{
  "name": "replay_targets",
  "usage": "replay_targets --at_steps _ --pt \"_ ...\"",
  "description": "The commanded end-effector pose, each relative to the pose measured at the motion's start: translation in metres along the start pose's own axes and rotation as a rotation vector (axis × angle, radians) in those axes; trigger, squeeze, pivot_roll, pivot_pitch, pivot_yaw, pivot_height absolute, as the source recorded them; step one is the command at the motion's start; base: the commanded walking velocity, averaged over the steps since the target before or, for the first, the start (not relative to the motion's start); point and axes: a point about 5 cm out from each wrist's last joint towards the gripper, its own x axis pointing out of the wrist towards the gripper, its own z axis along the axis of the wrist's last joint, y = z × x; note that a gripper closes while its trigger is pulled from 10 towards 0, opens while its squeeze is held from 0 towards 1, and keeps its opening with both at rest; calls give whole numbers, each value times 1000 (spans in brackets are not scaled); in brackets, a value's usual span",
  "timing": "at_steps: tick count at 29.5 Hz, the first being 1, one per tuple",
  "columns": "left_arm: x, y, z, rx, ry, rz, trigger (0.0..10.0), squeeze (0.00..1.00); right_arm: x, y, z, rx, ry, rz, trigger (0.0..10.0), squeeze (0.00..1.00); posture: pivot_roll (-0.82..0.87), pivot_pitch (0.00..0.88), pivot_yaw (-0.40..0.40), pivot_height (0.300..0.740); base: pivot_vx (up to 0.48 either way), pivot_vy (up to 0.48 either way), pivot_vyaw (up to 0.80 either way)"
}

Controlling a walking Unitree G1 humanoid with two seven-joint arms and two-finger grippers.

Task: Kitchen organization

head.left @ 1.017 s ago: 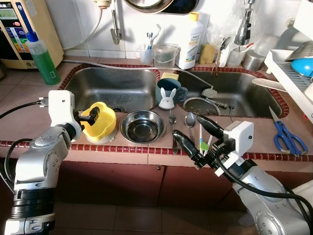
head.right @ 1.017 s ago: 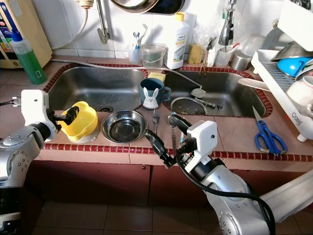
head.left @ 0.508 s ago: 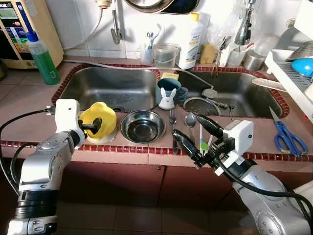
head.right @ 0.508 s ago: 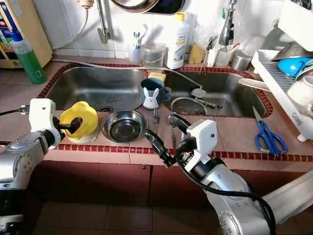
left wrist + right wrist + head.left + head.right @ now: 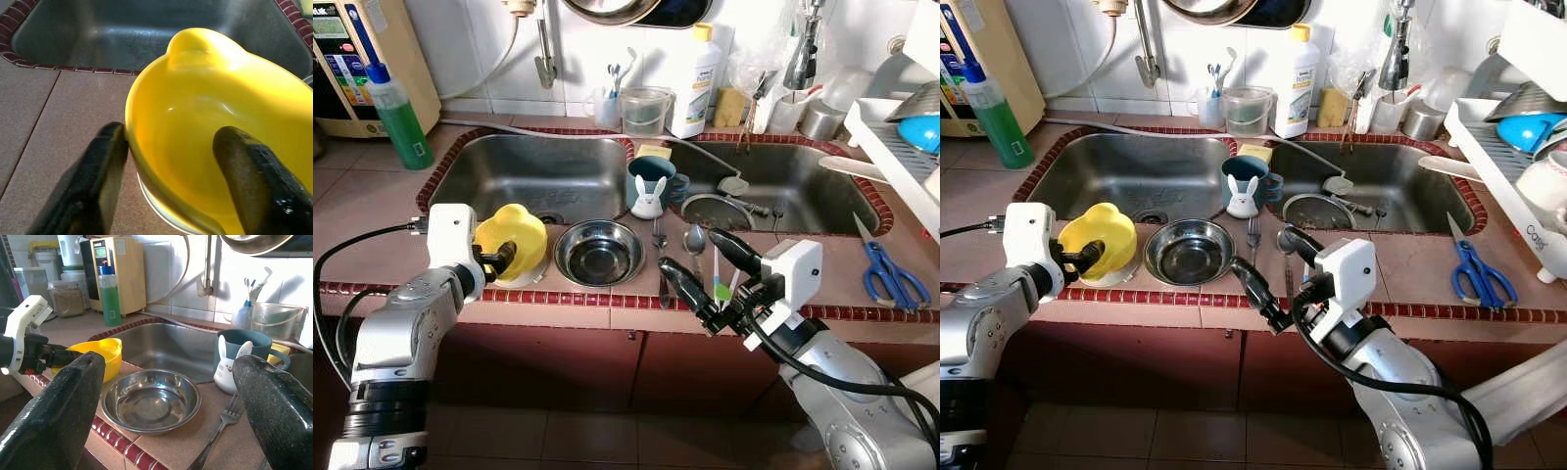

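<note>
A yellow bowl (image 5: 516, 233) sits on the counter in front of the left sink basin, resting on a white base. My left gripper (image 5: 499, 260) is at the bowl's near rim. In the left wrist view its fingers (image 5: 105, 161) stand apart, one outside the yellow bowl (image 5: 205, 112) and one inside, so it is open. A steel bowl (image 5: 598, 252) lies just right of the yellow one. My right gripper (image 5: 688, 251) hovers wide open above the counter's front edge, near a fork (image 5: 658, 235) and a spoon (image 5: 693, 240).
A teal mug (image 5: 658, 174) and a white rabbit figure (image 5: 648, 199) stand on the divider between the two basins (image 5: 538, 171). Blue scissors (image 5: 891, 274) lie at the right, by a dish rack (image 5: 891, 137). A green bottle (image 5: 399, 116) stands far left. Bottles and cups line the back wall.
The yellow bowl has stayed in its place on the counter. My left gripper has come down a little. The right arm has not moved.
</note>
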Motion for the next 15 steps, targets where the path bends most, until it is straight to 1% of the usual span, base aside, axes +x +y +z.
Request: replay_targets --at_steps 1,15 --pt "-2 -2 2 4 -4 -23 0 0 0 4 4 -5 -9 14 10000 0 -60 29 23 740 0 0 0" --pt "-2 -3 1 -2 1 -36 0 0 1 4 3 -8 -10 15 10000 0 -55 22 19 740 0 0 0"
